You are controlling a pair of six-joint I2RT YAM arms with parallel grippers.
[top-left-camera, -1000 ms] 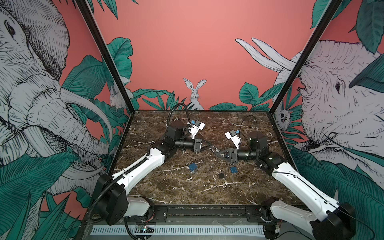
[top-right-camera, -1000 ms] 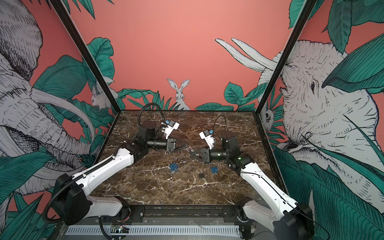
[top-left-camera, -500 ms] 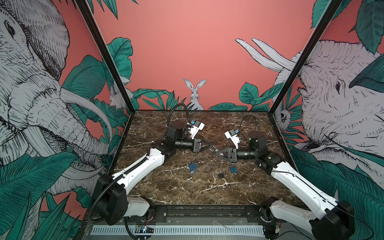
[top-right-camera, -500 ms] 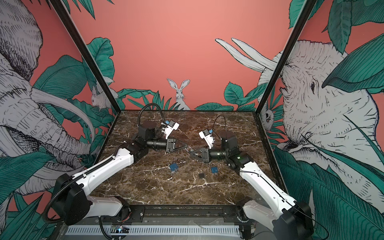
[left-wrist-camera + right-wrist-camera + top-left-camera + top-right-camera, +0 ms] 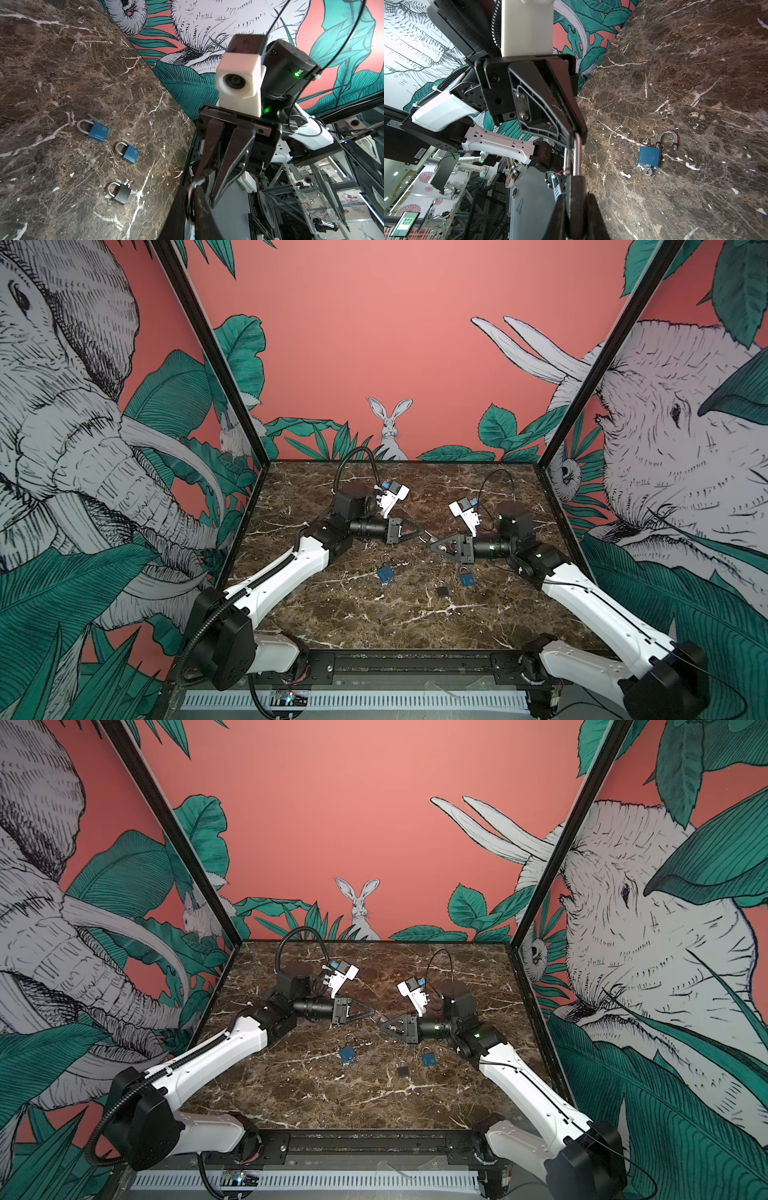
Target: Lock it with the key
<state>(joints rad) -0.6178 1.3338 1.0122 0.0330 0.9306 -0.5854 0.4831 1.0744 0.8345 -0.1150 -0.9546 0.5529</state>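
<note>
While the right gripper (image 5: 576,199) clamps the padlock (image 5: 575,187), left gripper (image 5: 576,137) closing on its shackle (image 5: 577,158)

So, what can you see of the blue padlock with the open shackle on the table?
The blue padlock has a boxy blue body and a shiny silver shackle. The shackle is open: one leg sits in the body, the free leg is swung out beside it. A silver key, with a ring, shows at the body's bottom end. It lies flat on the brown marble table; nothing else touches it.
</note>
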